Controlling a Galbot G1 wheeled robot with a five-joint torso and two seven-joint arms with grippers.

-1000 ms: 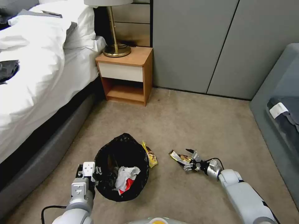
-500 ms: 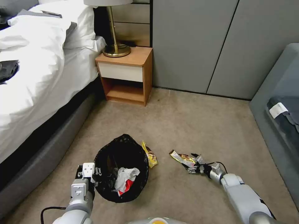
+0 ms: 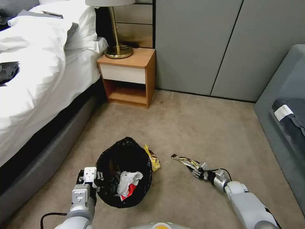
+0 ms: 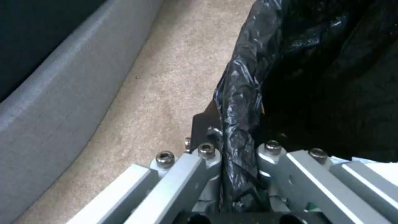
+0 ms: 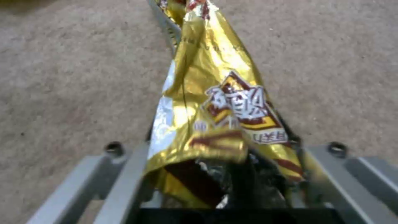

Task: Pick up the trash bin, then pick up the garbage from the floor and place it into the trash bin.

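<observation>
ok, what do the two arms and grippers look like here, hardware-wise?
Both arms have smooth silver-grey shells. The left gripper has a pale boxy metal body, with a black cable looping at the wrist. The right gripper is darker, with black fingers, a silver cylindrical wrist and a thin black cable. Wrist views show grey linkage bars with hex bolts.

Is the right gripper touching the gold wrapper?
Touching. In the right wrist view the gold wrapper is inside the right gripper, and the head view shows it sticking out from the fingers.

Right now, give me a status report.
Left claw shut on trash bin rim. Right claw closing on gold wrapper. Yellow wrapper beside bin.
</observation>
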